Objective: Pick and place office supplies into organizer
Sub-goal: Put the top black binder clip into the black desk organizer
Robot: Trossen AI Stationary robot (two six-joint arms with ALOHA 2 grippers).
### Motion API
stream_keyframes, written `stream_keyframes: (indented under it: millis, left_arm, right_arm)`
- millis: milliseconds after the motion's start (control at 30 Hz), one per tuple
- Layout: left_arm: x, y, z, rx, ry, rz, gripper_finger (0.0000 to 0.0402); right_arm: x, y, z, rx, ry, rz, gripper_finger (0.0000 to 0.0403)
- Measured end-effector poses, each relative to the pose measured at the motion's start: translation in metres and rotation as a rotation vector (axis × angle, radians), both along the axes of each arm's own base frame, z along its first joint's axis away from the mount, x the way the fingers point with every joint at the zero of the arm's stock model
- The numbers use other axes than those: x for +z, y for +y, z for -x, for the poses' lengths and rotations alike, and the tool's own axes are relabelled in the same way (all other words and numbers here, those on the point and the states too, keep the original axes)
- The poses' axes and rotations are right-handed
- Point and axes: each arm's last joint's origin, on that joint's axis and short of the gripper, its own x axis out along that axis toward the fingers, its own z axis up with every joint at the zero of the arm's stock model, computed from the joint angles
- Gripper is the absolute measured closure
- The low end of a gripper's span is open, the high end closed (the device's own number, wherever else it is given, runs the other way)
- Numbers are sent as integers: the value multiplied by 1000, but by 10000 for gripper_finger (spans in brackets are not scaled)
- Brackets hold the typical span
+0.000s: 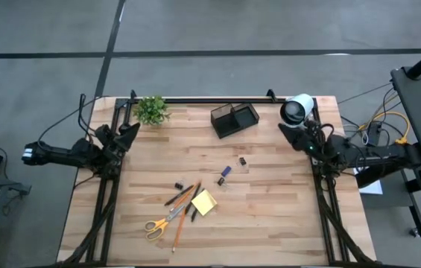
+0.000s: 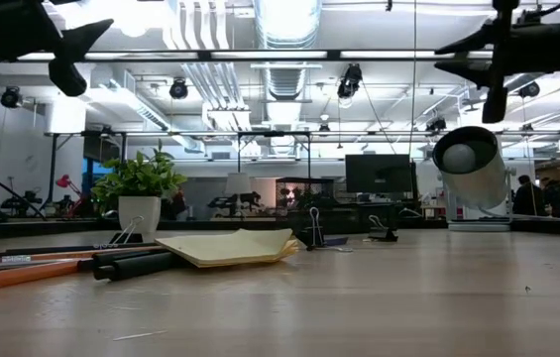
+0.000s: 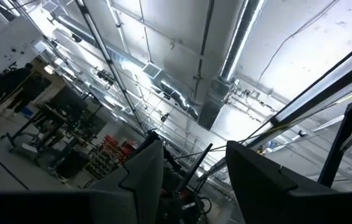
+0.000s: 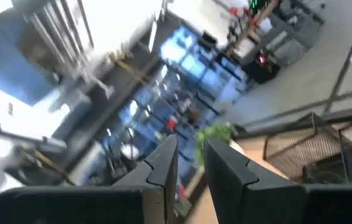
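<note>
Nothing is sorted yet: the black mesh organizer (image 1: 234, 120) stands empty at the table's far edge, while scissors (image 1: 162, 224), pencils (image 1: 183, 216) and sticky-note pad (image 1: 204, 202) lie near the front. Left gripper (image 1: 130, 131) waits open, empty; right gripper (image 1: 292, 137) nearly closed, holding nothing.

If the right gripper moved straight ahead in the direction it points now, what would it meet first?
Probably the small green plant: it shows just beyond the right gripper, past its nearly closed fingers, with the organizer off to one side. Depth is unclear, so it might pass above.
</note>
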Motion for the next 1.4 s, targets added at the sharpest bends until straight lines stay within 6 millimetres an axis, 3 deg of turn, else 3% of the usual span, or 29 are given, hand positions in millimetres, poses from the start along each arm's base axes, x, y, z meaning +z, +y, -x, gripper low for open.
stream_keyframes:
  millis: [133, 300, 433, 567, 733, 933, 1133, 1400]
  left_arm:
    - [6, 4, 7, 118, -65, 66, 243]
    - [15, 5, 11, 231, -43, -5, 243]
    - [15, 5, 10, 265, -6, -47, 243]
    - [11, 5, 7, 274, 53, -66, 243]
    - [2, 4, 0, 277, 174, -89, 243]
    - [-8, 7, -4, 366, 308, -49, 243]
    - [-15, 7, -6, 406, 388, -44, 243]
    - [-16, 8, -5, 436, 398, -24, 243]
  right_arm:
    - [11, 0, -22, -7, 256, 105, 333]
    - [20, -4, -56, -8, 791, 224, 316]
    - [13, -3, -75, 49, 1227, 219, 300]
    - [-4, 13, -98, 163, 1474, 289, 280]
    - [-27, 45, -122, 286, 1591, 406, 247]
    - [-24, 74, -149, 339, 1588, 507, 216]
    - [-38, 79, -179, 359, 1655, 558, 199]
    - [-53, 58, -203, 197, 1622, 288, 197]
